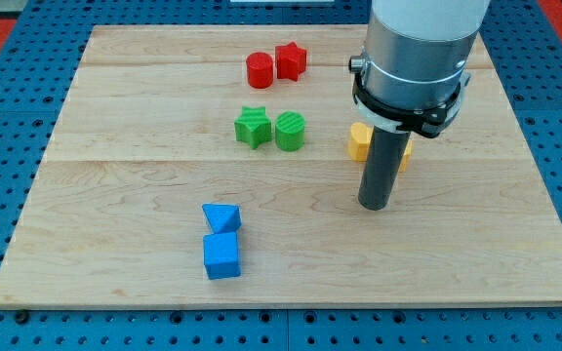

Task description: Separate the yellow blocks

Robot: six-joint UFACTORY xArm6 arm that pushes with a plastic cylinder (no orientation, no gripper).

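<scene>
Two yellow blocks sit at the view's right, mostly hidden behind the rod: one yellow block (360, 142) shows on the rod's left, and a sliver of the other yellow block (405, 153) shows on its right. Their shapes cannot be made out. My tip (374, 206) rests on the board just below the yellow blocks, towards the view's bottom. Whether the two yellow blocks touch each other is hidden by the rod.
A red cylinder (260, 70) and a red star (291, 60) sit together near the view's top. A green star (253, 127) and a green cylinder (290, 131) sit side by side at centre. Two blue blocks (221, 217) (221, 255) lie at lower left. The wooden board (115, 195) rests on a blue perforated surface.
</scene>
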